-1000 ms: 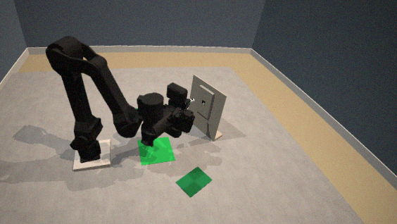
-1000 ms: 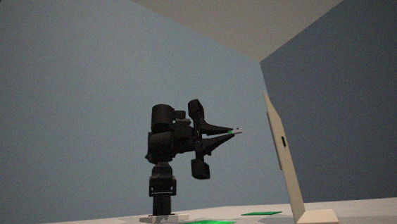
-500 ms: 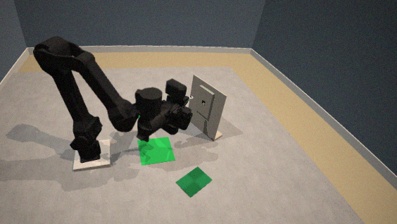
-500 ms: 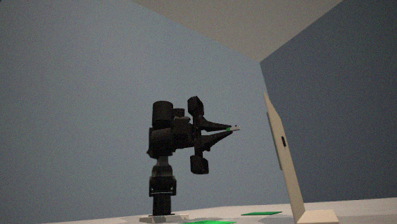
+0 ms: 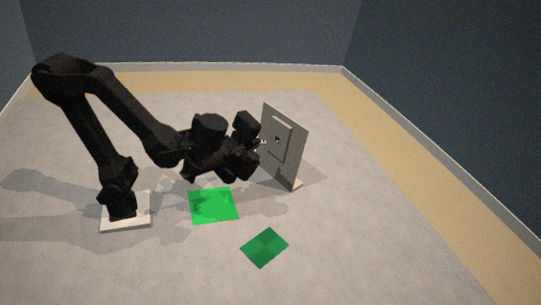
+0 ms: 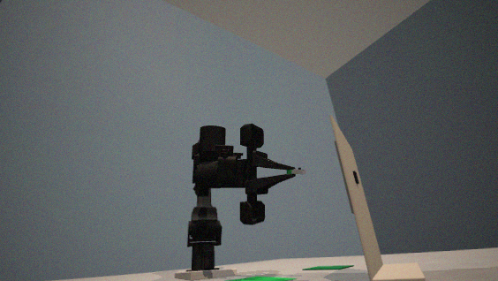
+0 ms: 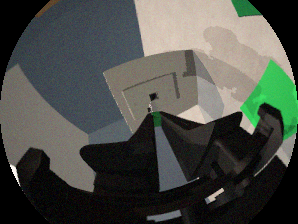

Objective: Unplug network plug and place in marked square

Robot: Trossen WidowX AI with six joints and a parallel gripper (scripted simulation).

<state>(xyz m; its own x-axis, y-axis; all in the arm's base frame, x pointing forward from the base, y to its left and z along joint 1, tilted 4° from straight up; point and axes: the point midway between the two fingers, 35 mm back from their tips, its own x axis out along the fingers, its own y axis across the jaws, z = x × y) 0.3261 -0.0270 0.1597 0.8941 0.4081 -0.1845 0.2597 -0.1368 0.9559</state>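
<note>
Arm reaches level toward the panel point(image 5: 284, 144), forearm horizontal. Gripper point(image 6: 293, 173) clamped on the plug point(image 6: 298, 171), held clear of the socket point(image 6: 355, 177), well above the table. Plug's long axis horizontal, free end pointing at the panel.

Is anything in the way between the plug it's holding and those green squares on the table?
Nothing visible. The gripper holds the plug apart from the panel, and only shadow shows on the near square and the far square.
</note>
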